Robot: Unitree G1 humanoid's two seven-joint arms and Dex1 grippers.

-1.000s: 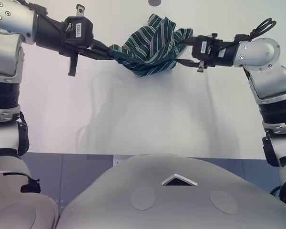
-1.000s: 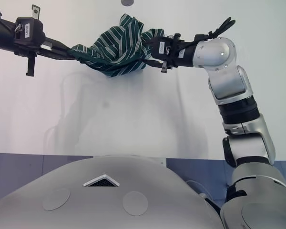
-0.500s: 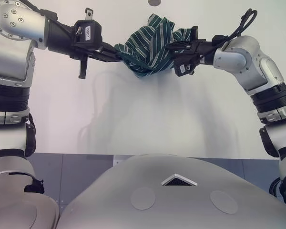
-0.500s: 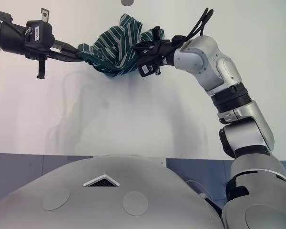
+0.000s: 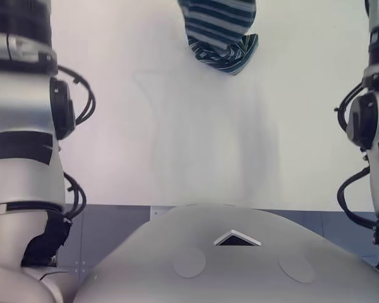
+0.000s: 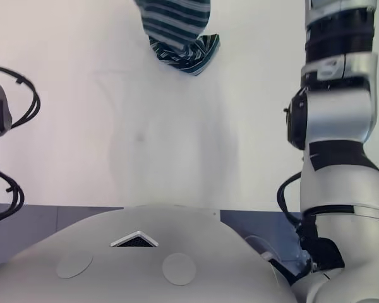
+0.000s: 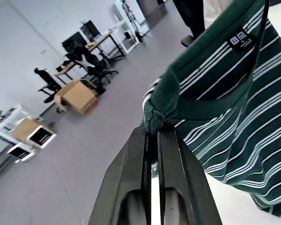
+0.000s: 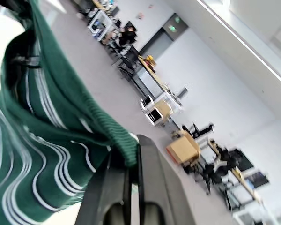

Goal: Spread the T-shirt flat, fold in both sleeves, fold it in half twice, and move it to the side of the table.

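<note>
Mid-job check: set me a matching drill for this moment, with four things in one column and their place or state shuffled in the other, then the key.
Things:
1. dark green white-striped T-shirt
2. left gripper
3. white table
4. brown cardboard box

Place or state:
a. on the floor of the room behind
b. jaws shut on a ribbed neckband
c. hanging, lower end bunched
d. spread beneath the hanging cloth

Pairs: 1-c, 2-b, 3-d, 4-a

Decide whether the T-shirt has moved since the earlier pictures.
Yes. The T-shirt has moved up, away from the near edge of the table, and now hangs.
</note>
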